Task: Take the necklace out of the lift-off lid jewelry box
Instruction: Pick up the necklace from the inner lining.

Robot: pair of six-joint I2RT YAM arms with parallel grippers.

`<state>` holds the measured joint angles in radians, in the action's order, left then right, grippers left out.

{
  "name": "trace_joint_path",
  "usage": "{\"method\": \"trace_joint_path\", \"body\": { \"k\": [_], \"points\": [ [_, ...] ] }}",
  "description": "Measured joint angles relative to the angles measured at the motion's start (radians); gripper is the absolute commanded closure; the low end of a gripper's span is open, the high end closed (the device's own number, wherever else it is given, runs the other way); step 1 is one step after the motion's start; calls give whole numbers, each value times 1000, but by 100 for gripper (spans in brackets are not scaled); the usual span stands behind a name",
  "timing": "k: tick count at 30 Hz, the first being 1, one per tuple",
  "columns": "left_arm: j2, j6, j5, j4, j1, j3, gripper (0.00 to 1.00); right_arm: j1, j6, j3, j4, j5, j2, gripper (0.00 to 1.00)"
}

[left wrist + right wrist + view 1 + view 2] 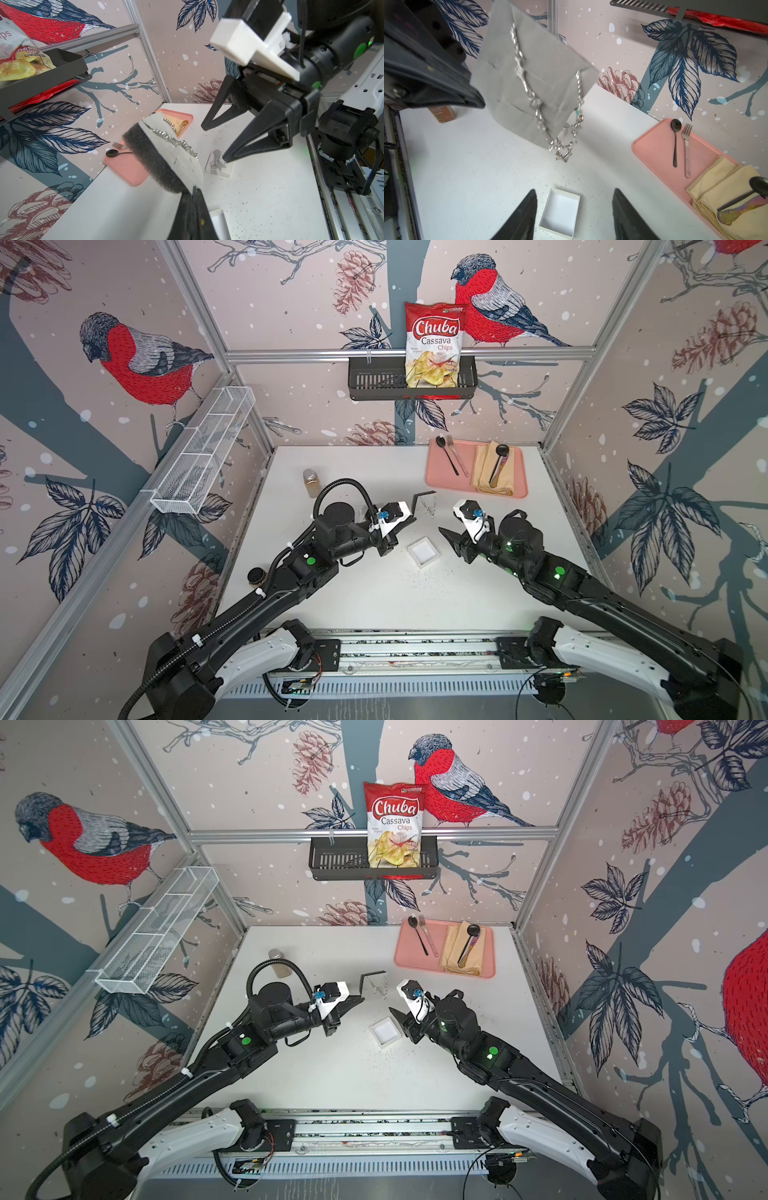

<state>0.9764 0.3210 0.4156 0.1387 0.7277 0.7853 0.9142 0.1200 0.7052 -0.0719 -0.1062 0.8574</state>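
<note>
Two grippers hover above the open box (423, 551): the left gripper (413, 519), beyond the box, clamps a tilted foam pad (508, 62) with the necklace (537, 108) hanging lengthwise down its face, and the right gripper (216, 143) has its jaws apart.

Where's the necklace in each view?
Top view: necklace mid-table, just beyond the open box.
Top view: same spot.
Left wrist: centre, on the grey pad.
Right wrist: dangling off the pad, beyond the box.
Shared landmark: pink tray.
</note>
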Motion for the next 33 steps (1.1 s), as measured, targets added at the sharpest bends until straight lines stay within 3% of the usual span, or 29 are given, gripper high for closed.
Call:
{"method": "trace_joint_path", "body": {
  "k": [11, 19, 23, 33],
  "points": [
    [-6, -28, -23, -1, 0, 13, 100, 50, 80, 30, 150, -136, 121, 33],
    [-6, -36, -24, -1, 0, 14, 100, 73, 114, 69, 196, -177, 179, 38],
    [-10, -37, -24, -1, 0, 14, 100, 74, 121, 74, 198, -190, 198, 51],
    [-13, -38, -24, 0, 0, 16, 100, 78, 137, 73, 219, -226, 189, 98]
  ]
}}
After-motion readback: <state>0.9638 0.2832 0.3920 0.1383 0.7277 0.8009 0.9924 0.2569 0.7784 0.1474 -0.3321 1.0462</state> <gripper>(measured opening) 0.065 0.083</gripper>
